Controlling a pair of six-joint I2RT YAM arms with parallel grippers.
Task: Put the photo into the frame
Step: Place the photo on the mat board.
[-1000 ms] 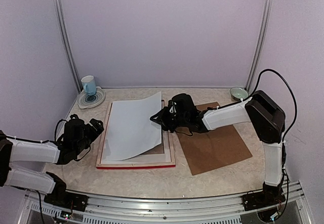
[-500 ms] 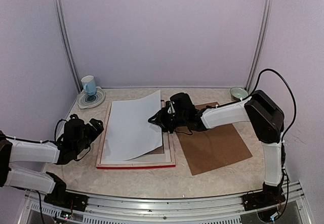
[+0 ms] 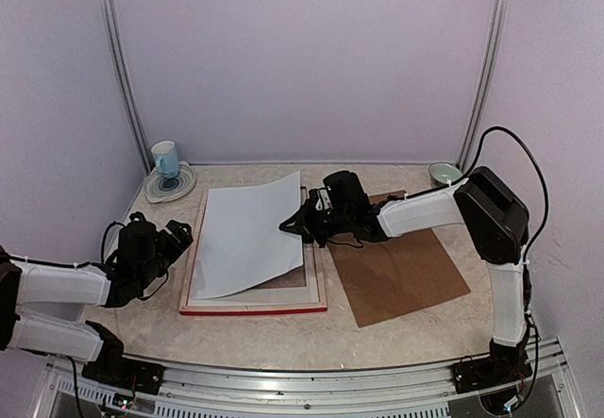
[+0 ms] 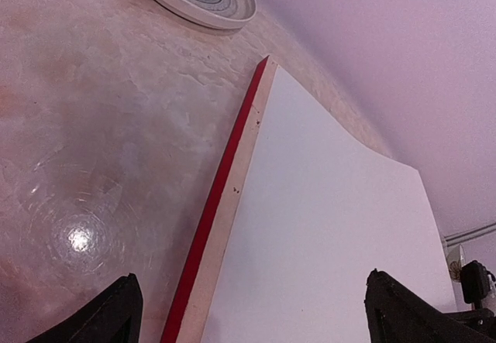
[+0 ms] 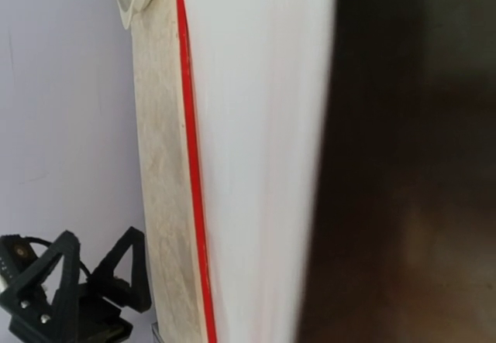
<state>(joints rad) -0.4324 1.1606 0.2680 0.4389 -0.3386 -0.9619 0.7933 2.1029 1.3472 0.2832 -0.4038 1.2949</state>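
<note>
The photo (image 3: 250, 239) shows only its white back; its print side is hidden. It lies tilted over the frame (image 3: 253, 310), left edge down, right edge raised. The frame is flat on the table, red along its edge and pale wood on top. My right gripper (image 3: 296, 225) is shut on the photo's right edge and holds it up. My left gripper (image 3: 176, 237) is open and empty, just left of the frame. The left wrist view shows the frame's red and wood side (image 4: 232, 180) and the white sheet (image 4: 333, 227) between my open fingertips (image 4: 116, 312). The right wrist view shows the sheet (image 5: 256, 165) edge-on.
A plain brown backing board (image 3: 396, 267) lies right of the frame, under the right arm. A blue cup (image 3: 166, 159) stands on a striped plate (image 3: 170, 188) at the back left. A small green bowl (image 3: 444, 173) sits at the back right. Walls close in at the back, left and right.
The right gripper has shifted slightly towards the back right with the photo's edge still in it. The left arm has not moved.
</note>
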